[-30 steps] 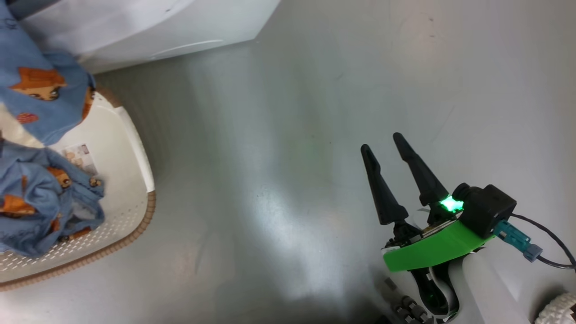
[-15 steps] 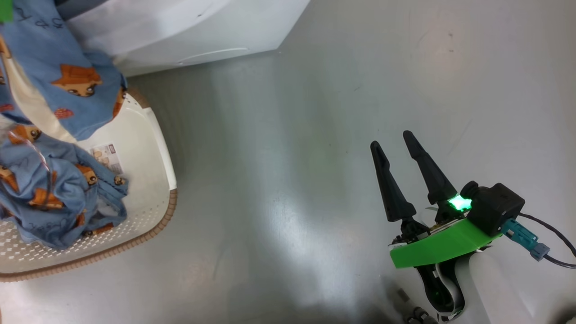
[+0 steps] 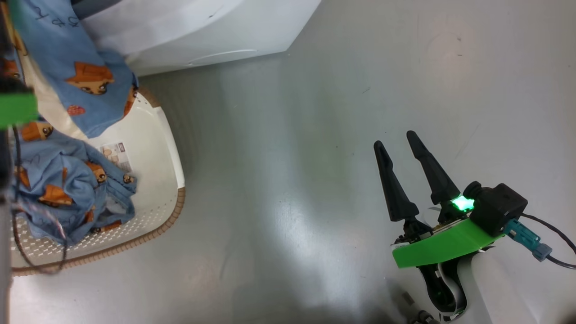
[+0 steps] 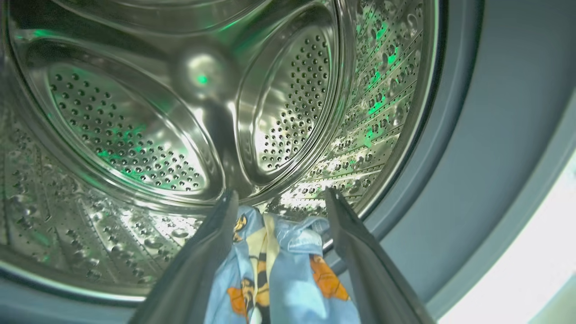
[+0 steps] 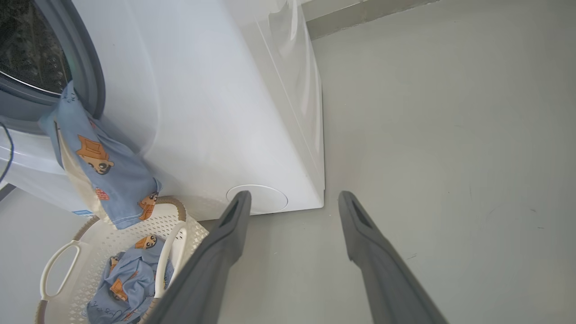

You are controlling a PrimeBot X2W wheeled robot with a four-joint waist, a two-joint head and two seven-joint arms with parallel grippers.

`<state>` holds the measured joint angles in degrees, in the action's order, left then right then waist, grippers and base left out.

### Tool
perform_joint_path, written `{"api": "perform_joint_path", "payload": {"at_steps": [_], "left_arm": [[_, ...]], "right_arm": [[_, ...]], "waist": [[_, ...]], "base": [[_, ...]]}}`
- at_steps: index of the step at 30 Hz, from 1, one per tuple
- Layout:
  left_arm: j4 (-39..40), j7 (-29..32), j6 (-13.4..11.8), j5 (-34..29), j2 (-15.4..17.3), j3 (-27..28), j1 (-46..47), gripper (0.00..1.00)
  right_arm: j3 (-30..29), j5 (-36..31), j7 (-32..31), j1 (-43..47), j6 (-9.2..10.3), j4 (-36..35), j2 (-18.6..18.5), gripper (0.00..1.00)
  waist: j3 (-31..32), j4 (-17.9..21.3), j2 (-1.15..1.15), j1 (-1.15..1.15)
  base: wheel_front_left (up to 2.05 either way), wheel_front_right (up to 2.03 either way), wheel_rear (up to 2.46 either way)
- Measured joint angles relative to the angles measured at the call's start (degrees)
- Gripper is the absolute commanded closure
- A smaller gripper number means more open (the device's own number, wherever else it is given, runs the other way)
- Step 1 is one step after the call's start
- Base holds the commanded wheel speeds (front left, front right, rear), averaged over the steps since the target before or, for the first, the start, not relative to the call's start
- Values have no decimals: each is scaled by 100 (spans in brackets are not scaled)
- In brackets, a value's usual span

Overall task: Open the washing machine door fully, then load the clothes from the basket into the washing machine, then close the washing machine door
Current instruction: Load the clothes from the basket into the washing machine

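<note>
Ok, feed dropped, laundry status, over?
Left gripper open at drum, garment between fingers. Right gripper open over floor. Garment trails over seal toward basket; more clothes inside it.

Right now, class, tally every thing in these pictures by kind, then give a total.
Washing machine: 1
Basket: 1
Pieces of clothing: 2, hanging piece and bundled piece
Tools: 2, left tool and right tool
Total: 6

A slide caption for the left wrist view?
Light blue printed garment between fingers of open left gripper, facing perforated steel drum.
</note>
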<state>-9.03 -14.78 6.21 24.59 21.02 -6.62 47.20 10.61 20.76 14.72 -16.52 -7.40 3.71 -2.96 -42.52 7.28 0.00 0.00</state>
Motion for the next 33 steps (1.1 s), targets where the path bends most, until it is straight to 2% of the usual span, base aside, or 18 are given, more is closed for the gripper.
{"api": "perform_joint_path", "payload": {"at_steps": [6,15,27,33], "left_arm": [[472,0,0,-91,-154,408,-794,0],[960,0,-15,-289,-527,1385,-1916,0],[1132,0,62,-583,-947,1763,-2736,0],[1096,0,109,-698,-1043,1817,-3087,0]], "right_arm": [[-3,-1,1,-1,0,3,-1,0],[-5,-3,1,-2,0,26,-2,0],[-20,-45,1,-3,0,63,-5,0],[-21,-59,1,-5,0,65,-5,0]], "waist": [[9,-42,0,0],[35,-67,0,0],[65,-185,0,0],[56,-191,0,0]], "base": [[0,0,0],[0,0,0],[0,0,0],[0,0,0]]}}
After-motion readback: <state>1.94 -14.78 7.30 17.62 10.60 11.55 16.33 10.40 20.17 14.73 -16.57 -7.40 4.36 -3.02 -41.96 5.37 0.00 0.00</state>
